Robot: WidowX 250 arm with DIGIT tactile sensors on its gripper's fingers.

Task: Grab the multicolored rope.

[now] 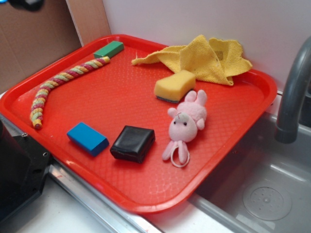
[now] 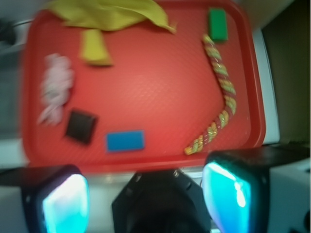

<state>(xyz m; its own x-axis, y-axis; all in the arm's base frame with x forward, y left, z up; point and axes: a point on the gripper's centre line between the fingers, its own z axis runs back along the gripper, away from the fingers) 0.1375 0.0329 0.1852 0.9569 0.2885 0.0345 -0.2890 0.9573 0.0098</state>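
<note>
In the wrist view the claw (image 2: 146, 199) gapes wide and empty at bottom, while the multicolored rope (image 1: 57, 83) curves along the red tray's (image 1: 121, 82) right side.

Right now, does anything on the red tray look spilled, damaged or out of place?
Nothing spilled or broken. The yellow cloth lies crumpled at the red tray's back edge, and the multicolored rope lies bent along one side, one end beside the green block.

Claw (image 2: 146, 196): black body, two blocky black fingers (image 2: 58, 199) with glowing cyan pads.
</note>
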